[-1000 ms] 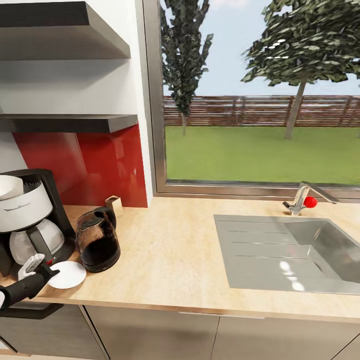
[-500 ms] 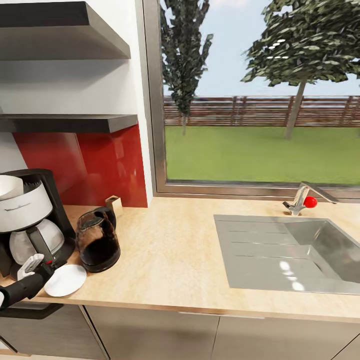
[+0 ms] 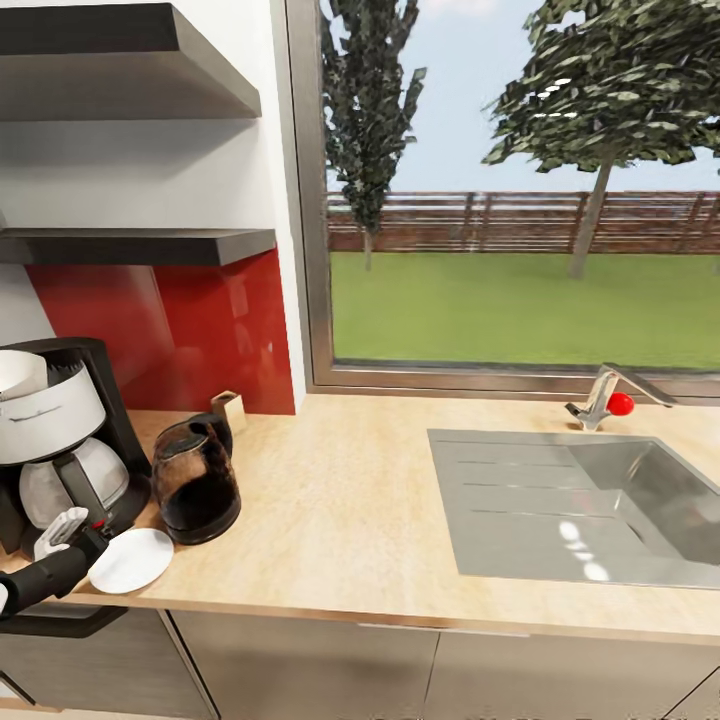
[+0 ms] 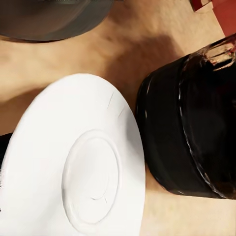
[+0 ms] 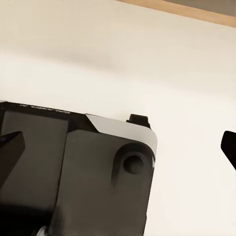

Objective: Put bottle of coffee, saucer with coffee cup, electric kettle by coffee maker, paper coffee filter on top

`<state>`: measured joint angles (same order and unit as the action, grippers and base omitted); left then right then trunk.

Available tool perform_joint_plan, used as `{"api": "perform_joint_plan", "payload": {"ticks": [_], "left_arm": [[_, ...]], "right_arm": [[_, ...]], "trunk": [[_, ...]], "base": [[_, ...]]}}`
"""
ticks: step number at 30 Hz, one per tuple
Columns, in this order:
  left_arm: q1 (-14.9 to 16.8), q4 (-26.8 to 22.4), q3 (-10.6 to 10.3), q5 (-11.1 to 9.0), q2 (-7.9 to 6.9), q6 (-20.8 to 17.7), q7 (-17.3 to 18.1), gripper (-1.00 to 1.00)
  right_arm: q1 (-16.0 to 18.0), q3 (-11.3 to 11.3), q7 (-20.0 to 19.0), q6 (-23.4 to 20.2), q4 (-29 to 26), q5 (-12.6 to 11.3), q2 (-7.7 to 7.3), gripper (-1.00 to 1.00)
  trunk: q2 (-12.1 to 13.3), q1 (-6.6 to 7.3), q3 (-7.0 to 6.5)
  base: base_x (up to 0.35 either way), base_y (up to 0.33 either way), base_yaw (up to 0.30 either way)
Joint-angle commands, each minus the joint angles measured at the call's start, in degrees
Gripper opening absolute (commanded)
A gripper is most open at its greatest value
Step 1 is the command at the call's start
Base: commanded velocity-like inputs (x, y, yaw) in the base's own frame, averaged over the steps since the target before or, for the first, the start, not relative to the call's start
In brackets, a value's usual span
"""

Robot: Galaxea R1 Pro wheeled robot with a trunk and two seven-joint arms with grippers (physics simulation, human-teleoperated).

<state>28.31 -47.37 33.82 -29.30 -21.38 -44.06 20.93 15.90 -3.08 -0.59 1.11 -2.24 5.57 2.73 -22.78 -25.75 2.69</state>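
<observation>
The coffee maker [image 3: 62, 440] stands at the left end of the kitchen countertop [image 3: 340, 500], with the white paper coffee filter [image 3: 16, 375] in its top. To its right stands the dark electric kettle [image 3: 196, 482] [image 4: 189, 118]. The white saucer [image 3: 131, 560] [image 4: 73, 162] lies in front of both, near the counter's front edge. My left gripper [image 3: 78, 540] is open at its left rim. The right gripper [image 5: 119, 146] is open, its black fingertips [image 5: 11, 147] wide apart over my own body. The kitchen shelf [image 3: 140, 246] hangs above. The bottle of coffee and the coffee cup are out of view.
A small wooden box [image 3: 230, 408] sits behind the kettle against the red backsplash. A steel sink [image 3: 580, 505] with a faucet [image 3: 600, 397] takes the counter's right half. Bare wood lies between the kettle and the sink. A thicker shelf [image 3: 110, 60] hangs higher up.
The left gripper drew the saucer slightly toward the counter's front edge and to the left, then stopped. Everything else is as it was.
</observation>
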Motion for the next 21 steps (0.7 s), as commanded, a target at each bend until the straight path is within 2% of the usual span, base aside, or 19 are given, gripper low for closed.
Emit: {"api": "perform_joint_plan", "payload": {"ticks": [1, 21], "left_arm": [[0.08, 0.00, 0.18, -0.03, 0.02, -0.41, 0.17, 1.00], [0.08, 0.00, 0.16, -0.03, 0.02, -0.49, 0.16, 1.00]], "right_arm": [[0.07, -0.26, -0.01, 0.12, 0.04, 0.40, -0.01, 1.00], [0.03, -0.26, -0.02, 0.12, 0.04, 0.40, -0.01, 1.00]], "trunk": [[-0.13, -0.03, 0.13], [-0.13, -0.03, 0.13]], "base": [[-0.117, 0.054, 0.000], [-0.267, 0.186, 0.000]]}}
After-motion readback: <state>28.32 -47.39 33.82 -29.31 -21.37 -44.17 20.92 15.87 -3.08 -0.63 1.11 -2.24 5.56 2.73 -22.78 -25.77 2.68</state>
